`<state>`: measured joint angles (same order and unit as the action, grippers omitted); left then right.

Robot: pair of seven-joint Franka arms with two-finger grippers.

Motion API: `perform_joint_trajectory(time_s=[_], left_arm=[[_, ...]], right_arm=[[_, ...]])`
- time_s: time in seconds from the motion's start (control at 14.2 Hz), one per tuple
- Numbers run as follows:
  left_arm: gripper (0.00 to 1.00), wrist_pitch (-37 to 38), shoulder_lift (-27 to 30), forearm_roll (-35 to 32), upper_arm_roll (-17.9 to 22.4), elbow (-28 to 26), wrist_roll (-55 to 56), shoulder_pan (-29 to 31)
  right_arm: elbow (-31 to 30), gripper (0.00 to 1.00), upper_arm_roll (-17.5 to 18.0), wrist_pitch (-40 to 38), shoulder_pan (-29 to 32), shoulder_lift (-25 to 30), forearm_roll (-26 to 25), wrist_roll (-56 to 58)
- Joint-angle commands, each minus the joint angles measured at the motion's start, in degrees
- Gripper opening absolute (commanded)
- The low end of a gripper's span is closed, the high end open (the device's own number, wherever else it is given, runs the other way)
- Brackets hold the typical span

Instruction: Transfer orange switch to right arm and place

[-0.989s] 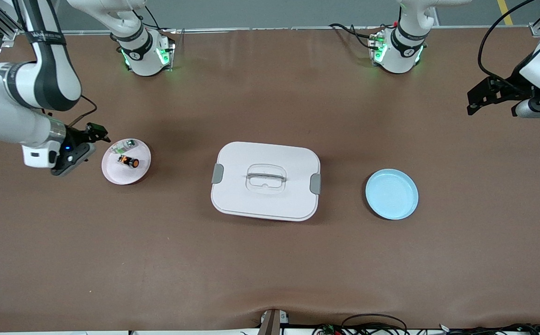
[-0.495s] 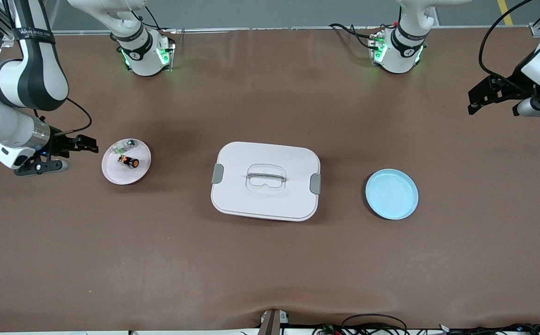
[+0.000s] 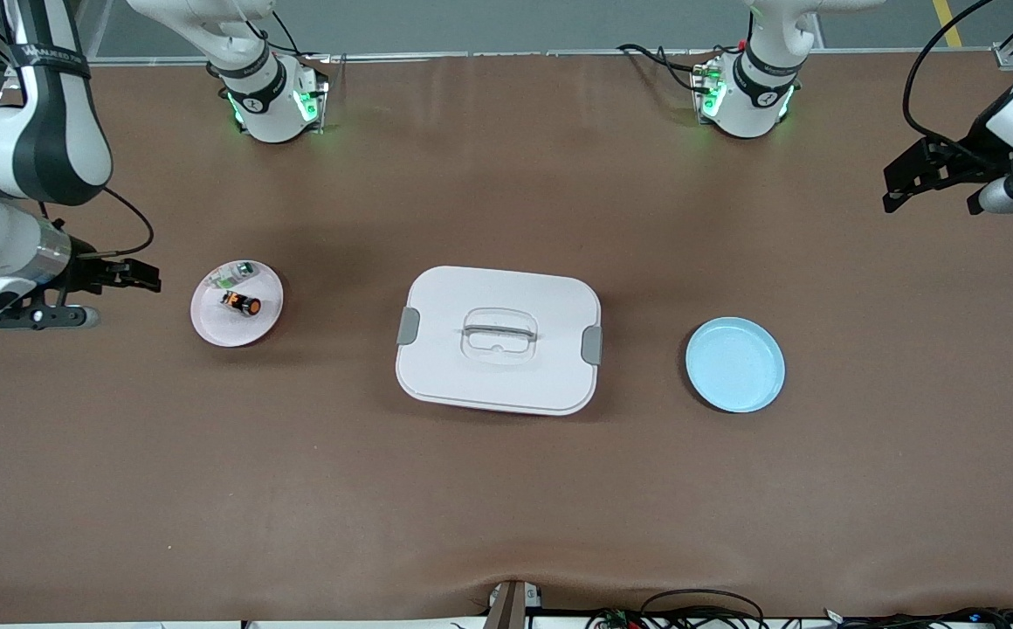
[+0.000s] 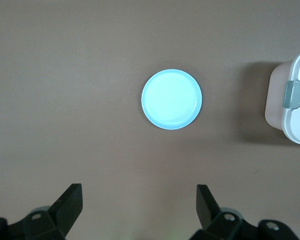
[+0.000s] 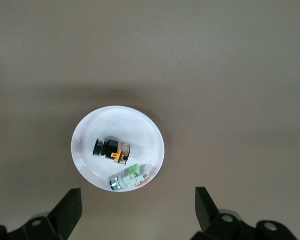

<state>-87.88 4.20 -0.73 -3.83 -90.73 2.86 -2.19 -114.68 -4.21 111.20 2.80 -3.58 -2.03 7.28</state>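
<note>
The orange switch [image 3: 242, 303], a tiny black cylinder with an orange cap, lies on its side on a small white plate [image 3: 214, 328] toward the right arm's end of the table. It also shows in the right wrist view [image 5: 111, 149] on the plate [image 5: 84, 142]. A clear-and-green silver-tipped part [image 3: 234, 274] lies on the same plate. My right gripper [image 3: 135, 278] is open and empty above the table beside the plate. My left gripper [image 3: 913, 179] is open and empty, raised over the left arm's end of the table. An empty light blue plate [image 3: 734, 364] shows in the left wrist view [image 4: 171, 99] too.
A white lidded box [image 3: 499, 338] with grey latches and a clear handle stands in the middle of the table between the two plates; its corner shows in the left wrist view [image 4: 291, 102]. Cables lie along the table's near edge.
My right gripper has drawn away from the white plate toward the right arm's end of the table, leaving the orange switch on the plate. The left gripper has barely shifted.
</note>
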Motion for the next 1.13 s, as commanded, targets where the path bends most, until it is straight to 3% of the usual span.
perform_joint_trajectory(time_s=[0.0, 0.49, 1.06], left_arm=[[1.0, 0.7, 1.25, 0.38, 0.14, -0.32, -0.05, 0.17], [1.0, 0.87, 1.34, 0.38, -0.04, -0.32, -0.05, 0.26], [1.0, 0.87, 1.25, 0.38, 0.49, -0.15, -0.49, 0.61]], right_arm=[[5.68, 1.0, 0.96, -3.18, 1.42, -1.43, -0.6, -1.04], [16.84, 1.0, 0.96, -14.07, 1.69, -1.08, -0.6, -1.21], [18.35, 1.0, 1.49, -22.61, 0.72, 8.58, -0.52, -1.3]])
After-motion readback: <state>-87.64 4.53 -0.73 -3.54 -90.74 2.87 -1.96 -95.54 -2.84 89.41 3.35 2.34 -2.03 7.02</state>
